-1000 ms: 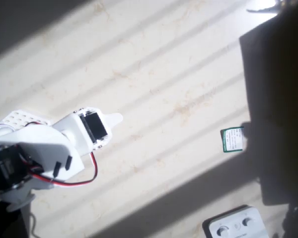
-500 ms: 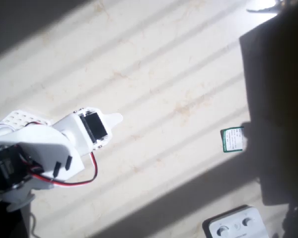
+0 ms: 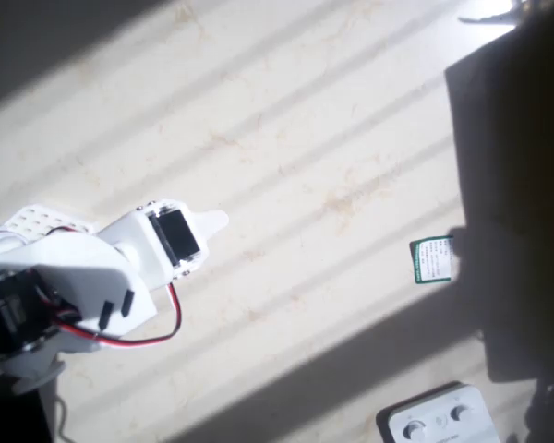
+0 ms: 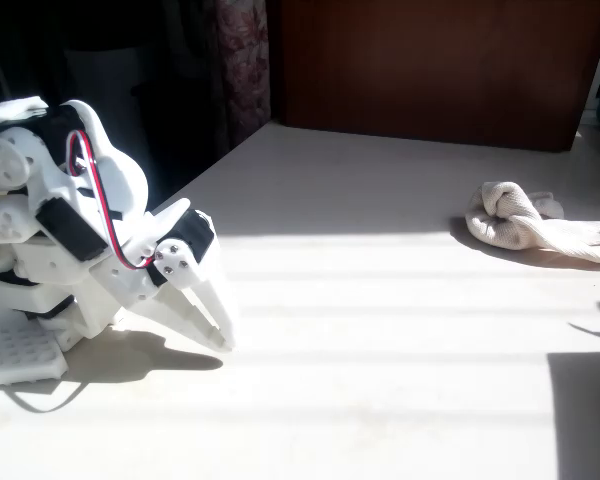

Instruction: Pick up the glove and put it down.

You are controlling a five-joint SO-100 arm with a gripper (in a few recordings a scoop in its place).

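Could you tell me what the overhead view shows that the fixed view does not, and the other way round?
Overhead alone: a small green-and-white card lying on the table near the right edge, and a white plastic box with round buttons at the bottom right. Fixed view alone: the glove, crumpled on the table far right, well away from the arm, with a dark wooden panel behind. Both share the white arm folded low at the left, its pincer closed near the sunlit, striped table.
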